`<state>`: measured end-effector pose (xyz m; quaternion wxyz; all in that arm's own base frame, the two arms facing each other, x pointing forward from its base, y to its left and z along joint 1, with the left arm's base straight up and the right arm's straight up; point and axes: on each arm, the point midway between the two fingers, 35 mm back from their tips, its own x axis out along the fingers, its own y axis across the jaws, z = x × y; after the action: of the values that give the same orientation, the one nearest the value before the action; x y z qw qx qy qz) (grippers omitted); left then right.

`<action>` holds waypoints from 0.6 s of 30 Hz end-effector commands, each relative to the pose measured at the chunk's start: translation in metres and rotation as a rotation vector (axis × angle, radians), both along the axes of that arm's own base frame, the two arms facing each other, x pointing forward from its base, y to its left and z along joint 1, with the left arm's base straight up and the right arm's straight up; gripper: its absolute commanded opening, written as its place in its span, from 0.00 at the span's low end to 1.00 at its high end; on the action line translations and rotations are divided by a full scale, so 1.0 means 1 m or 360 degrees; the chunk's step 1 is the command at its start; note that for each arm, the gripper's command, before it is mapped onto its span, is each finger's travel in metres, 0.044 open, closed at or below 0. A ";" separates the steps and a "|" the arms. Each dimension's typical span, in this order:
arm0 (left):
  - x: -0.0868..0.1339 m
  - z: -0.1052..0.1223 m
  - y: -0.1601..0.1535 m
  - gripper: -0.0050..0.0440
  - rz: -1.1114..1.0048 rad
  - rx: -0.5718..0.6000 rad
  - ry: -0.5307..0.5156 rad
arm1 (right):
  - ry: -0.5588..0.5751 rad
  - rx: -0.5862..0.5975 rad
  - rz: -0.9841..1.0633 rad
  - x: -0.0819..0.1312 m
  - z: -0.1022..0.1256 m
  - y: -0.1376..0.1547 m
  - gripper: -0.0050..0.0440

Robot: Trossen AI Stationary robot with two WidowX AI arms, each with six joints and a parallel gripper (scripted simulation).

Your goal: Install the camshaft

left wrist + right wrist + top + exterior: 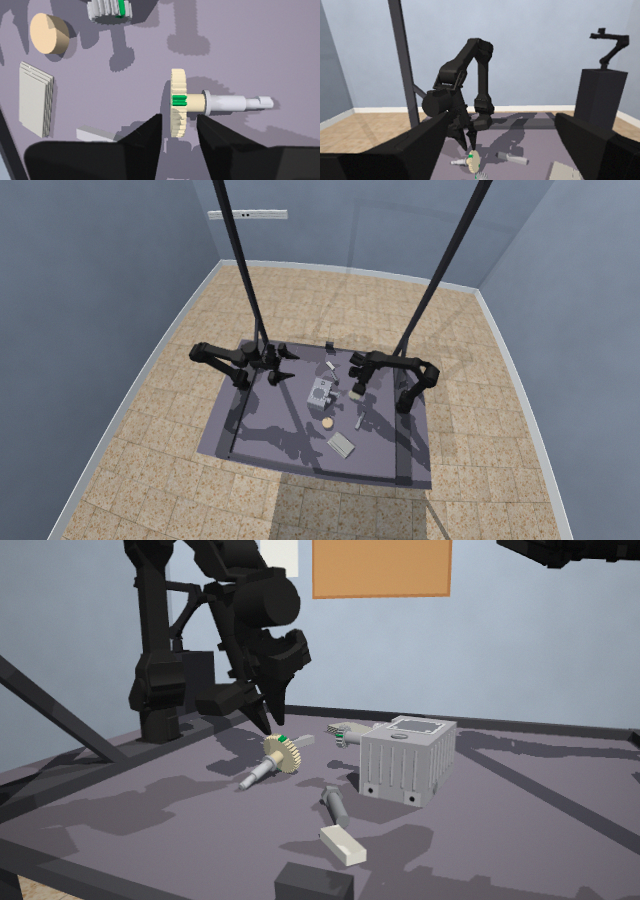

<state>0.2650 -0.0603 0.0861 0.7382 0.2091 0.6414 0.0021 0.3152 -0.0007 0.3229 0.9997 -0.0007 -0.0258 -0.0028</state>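
The camshaft's big cream gear [354, 395] [282, 752] [178, 80] [473, 161] leans on the table with its grey shaft [260, 771] [227, 103] slanting down. A green mark shows on the rim. My left gripper [275, 728] [179, 120] [470, 150] is partly open and empty, tips just above the gear, one to each side of its rim in the left wrist view. The engine case [319, 395] [395, 765] stands upright; its small crank gear [341, 736] [108, 12] has a green mark. My right gripper [296, 366] [500, 117] is wide open and empty, away from the case.
A bolt [335, 805] and a white block [343, 845] [330, 365] lie beside the case. A wooden disc [327, 423] [42, 34], a stack of plates [341, 445] [32, 100] and a grey bar [360, 420] [94, 133] lie on its other side.
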 end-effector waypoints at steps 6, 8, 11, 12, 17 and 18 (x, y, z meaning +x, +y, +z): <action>0.002 -0.014 0.006 0.36 0.0004 0.0002 -0.0002 | -0.0054 0.0003 0.0001 -0.002 0.015 -0.001 0.92; 0.002 -0.017 0.006 0.36 0.0004 0.0000 -0.0002 | -0.0054 0.0003 0.0001 -0.002 0.015 -0.001 0.92; 0.003 -0.022 0.007 0.36 0.0003 -0.0003 -0.0001 | -0.0054 0.0003 0.0001 -0.002 0.015 -0.001 0.92; 0.003 -0.023 0.008 0.36 0.0003 -0.0005 -0.0001 | -0.0054 0.0003 0.0001 -0.002 0.015 -0.001 0.92; 0.003 -0.018 0.005 0.36 0.0003 -0.0013 -0.0028 | -0.0054 0.0003 0.0001 -0.002 0.015 -0.001 0.92; 0.003 -0.018 0.005 0.36 0.0003 -0.0013 -0.0029 | -0.0054 0.0003 0.0001 -0.002 0.015 -0.001 0.92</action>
<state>0.2683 -0.0529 0.0636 0.7361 0.2087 0.6439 0.0037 0.3152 -0.0007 0.3229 0.9997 -0.0007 -0.0258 -0.0028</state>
